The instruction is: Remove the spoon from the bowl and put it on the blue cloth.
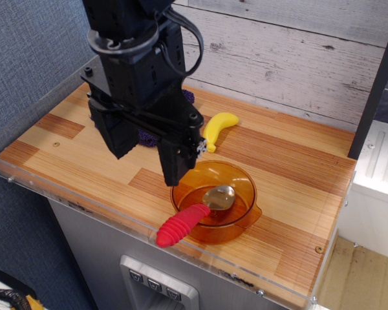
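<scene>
Still resting head-down in the bowl [240, 213], red handle over the near rim: spoon [195, 214] ungripped, fingers spread, blue cloth [156, 137] mostly occluded; risks tipping bowl, missed drop.

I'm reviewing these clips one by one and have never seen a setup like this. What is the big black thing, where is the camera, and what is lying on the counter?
The black thing is a robot arm, and its lower end is the gripper, the part that grasps. There is a single picture, taken from in front and above, looking down at a wooden counter. On it sits an amber see-through bowl. A spoon rests in it, silver head inside, red handle sticking out over the rim towards the camera. Behind lies a yellow banana. A blue cloth is mostly hidden behind the arm. The gripper hangs just over the bowl's left rim and appears to hold nothing; it is open.
</scene>
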